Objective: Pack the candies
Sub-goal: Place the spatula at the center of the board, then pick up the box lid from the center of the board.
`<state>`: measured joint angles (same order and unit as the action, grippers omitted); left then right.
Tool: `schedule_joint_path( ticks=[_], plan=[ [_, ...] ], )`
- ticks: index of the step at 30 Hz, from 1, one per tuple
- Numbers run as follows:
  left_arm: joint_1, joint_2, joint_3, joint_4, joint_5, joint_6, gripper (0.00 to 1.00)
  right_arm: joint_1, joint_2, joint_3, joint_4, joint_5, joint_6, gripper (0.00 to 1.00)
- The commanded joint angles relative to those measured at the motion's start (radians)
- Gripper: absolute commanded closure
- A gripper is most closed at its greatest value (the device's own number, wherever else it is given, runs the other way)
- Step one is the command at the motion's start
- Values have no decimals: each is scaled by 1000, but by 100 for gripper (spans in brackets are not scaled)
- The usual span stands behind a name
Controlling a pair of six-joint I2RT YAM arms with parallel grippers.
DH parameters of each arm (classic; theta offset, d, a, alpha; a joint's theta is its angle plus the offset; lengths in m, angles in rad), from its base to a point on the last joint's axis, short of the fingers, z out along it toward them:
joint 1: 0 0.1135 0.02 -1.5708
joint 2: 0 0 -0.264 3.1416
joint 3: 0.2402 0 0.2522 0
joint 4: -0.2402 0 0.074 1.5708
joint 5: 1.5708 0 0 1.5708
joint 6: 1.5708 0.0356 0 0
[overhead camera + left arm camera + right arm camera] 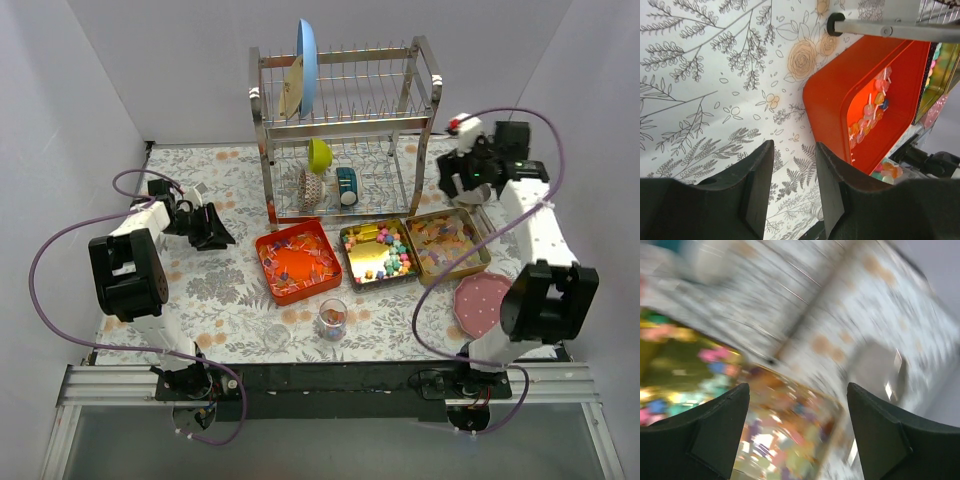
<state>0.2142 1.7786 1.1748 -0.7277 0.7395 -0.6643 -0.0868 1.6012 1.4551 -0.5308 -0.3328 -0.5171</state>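
Note:
The candies [385,256] are tiny bright lumps lying in the middle gold tin [352,262]. A few more sit in the small clear glass [332,319] near the front. My left gripper [218,236] hovers low over the tablecloth left of the orange tray [272,266], with its jaws apart and empty. In the left wrist view the left gripper [794,185] is beside the orange tray [827,107], and the glass [887,171] shows past it. My right gripper [464,188] is wide open and empty above the right gold tin [478,255]. The right wrist view [797,430] is blurred, with candies [715,365] at the left.
A metal dish rack [345,130] stands at the back with a blue plate [306,62], a green cup [319,155] and other dishes. A pink plate [483,303] lies front right. The orange tray holds small lollipops [875,107]. The right gold tin holds wrapped sweets [445,238].

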Motion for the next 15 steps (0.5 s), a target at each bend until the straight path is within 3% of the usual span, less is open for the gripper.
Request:
schedule_joint_path(
  ticks=[1, 7, 9, 15],
  plan=[
    [5, -64, -26, 103, -52, -99, 62, 409, -139, -36, -181, -153, -164, 14],
    [48, -117, -38, 146, -88, -142, 55, 789, -77, 24, -282, -222, -222, 17],
    [85, -101, -32, 152, -72, -178, 44, 864, -18, 56, -299, -235, -276, 17],
    [154, -68, 11, 125, -3, -204, 39, 1140, 112, 106, -310, -219, -414, 13]
  ],
)
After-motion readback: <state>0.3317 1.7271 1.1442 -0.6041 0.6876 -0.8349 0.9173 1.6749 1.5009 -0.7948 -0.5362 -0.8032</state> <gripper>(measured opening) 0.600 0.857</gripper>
